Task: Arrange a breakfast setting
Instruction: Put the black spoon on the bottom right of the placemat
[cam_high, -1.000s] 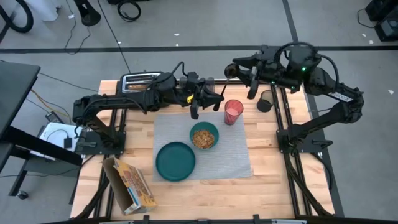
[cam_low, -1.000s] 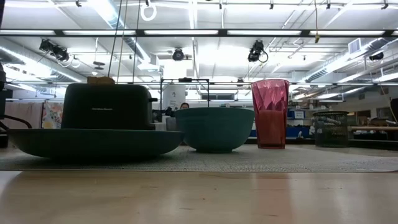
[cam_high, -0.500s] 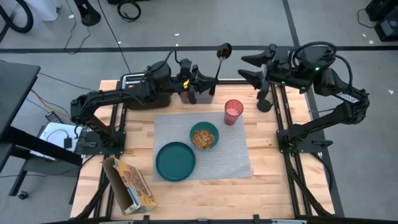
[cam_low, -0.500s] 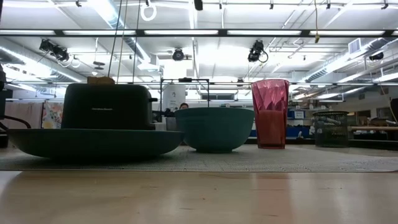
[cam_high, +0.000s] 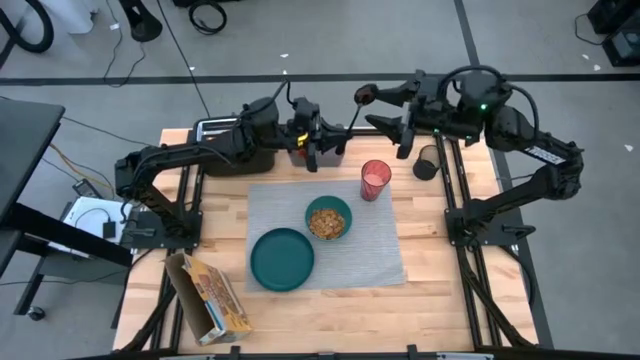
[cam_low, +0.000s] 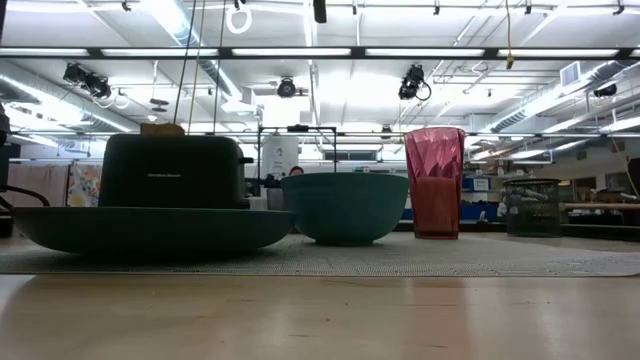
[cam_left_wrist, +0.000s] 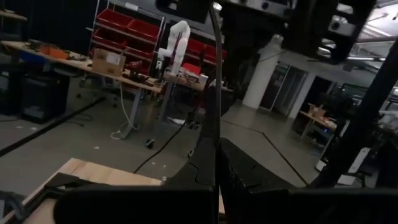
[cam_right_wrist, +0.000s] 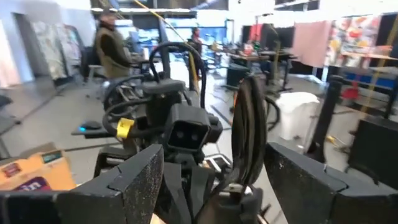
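Note:
My left gripper (cam_high: 322, 152) is raised over the table's far side, shut on a metal spoon (cam_high: 350, 118). The spoon's bowl end (cam_right_wrist: 249, 124) stands between the two fingers of my open right gripper (cam_high: 383, 108), touching neither. On the grey placemat (cam_high: 370, 250) rest the teal plate (cam_high: 282, 258), the teal bowl (cam_high: 328, 218) holding cereal, and the red cup (cam_high: 375, 180). A toast slice (cam_low: 160, 128) sticks out of the black toaster (cam_low: 175, 172). The small red fruit is out of view. My left gripper pinches the spoon's handle near its lower end (cam_left_wrist: 215, 177) between its two fingers. The spoon is lifted clear of the table. It rises from the fingers with its bowl end uppermost, slanting toward the right gripper.
A cereal box (cam_high: 210, 295) lies open at the table's near left. A dark mesh cup (cam_high: 427, 162) stands at the far right, beside the right arm. People stand in the room beyond the table (cam_right_wrist: 112, 43).
My left gripper has moved toward the table's far edge with the spoon, tipping it so the bowl end points up. My right gripper drew back toward the table's right edge, then came back so its open fingers stand on either side of the spoon's bowl end.

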